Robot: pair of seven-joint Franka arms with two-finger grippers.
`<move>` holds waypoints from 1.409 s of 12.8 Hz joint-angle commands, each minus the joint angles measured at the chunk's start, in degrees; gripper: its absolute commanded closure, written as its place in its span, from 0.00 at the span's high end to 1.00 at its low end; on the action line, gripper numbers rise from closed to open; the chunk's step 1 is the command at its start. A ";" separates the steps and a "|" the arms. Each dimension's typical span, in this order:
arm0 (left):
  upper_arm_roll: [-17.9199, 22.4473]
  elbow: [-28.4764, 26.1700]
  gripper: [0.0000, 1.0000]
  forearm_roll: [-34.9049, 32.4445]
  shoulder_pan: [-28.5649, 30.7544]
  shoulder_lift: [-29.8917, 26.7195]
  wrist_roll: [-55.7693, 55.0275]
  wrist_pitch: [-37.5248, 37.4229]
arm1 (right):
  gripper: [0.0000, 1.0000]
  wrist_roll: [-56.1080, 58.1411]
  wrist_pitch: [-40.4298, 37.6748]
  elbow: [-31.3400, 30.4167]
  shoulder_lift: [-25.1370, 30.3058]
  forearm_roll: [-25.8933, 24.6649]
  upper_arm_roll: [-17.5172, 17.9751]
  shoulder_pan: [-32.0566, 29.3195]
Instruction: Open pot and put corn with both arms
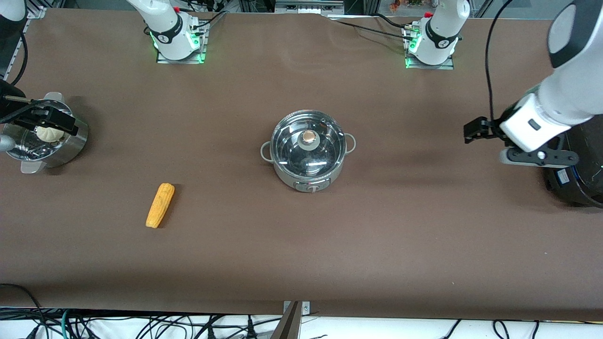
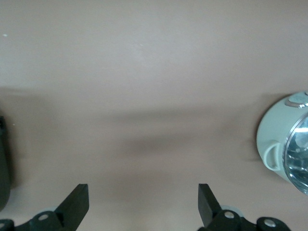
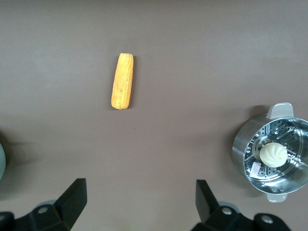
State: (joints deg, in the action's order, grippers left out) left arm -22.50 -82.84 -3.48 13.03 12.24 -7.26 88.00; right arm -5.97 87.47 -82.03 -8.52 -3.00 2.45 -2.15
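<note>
The steel pot (image 1: 308, 162) stands mid-table with its glass lid (image 1: 292, 146) on and the tan knob (image 1: 309, 137) on top. Its edge also shows in the left wrist view (image 2: 279, 144). The corn (image 1: 160, 205) lies flat on the table, nearer the front camera than the pot, toward the right arm's end; it also shows in the right wrist view (image 3: 122, 87). My left gripper (image 1: 473, 131) (image 2: 143, 204) is open and empty, up over bare table between the pot and the black cooker. My right gripper (image 1: 54, 120) (image 3: 139, 199) is open and empty, up by the steamer pot.
A steel steamer pot (image 1: 70, 146) (image 3: 245, 144) with a white bun (image 1: 49, 133) (image 3: 273, 154) stands at the right arm's end. A big black cooker (image 1: 577, 179) stands at the left arm's end. The table's brown mat (image 1: 301, 254) is bare nearer the front camera.
</note>
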 commanded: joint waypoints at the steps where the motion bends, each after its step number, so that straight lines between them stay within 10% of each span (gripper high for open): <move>1: -0.52 1.17 1.00 -3.42 0.07 -0.38 1.37 0.77 | 1.00 -0.18 0.06 1.00 -0.35 -0.25 0.36 -0.40; 18: -0.88 0.84 1.00 -2.68 0.59 -1.34 0.05 0.59 | 1.00 -0.10 0.15 1.00 -0.35 -0.25 0.36 -0.48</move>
State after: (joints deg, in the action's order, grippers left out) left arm -22.97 -82.07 -4.99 13.35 11.62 -7.22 89.30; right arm -5.97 87.56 -82.03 -8.53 -3.00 2.45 -2.16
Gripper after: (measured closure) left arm 0.000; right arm 0.000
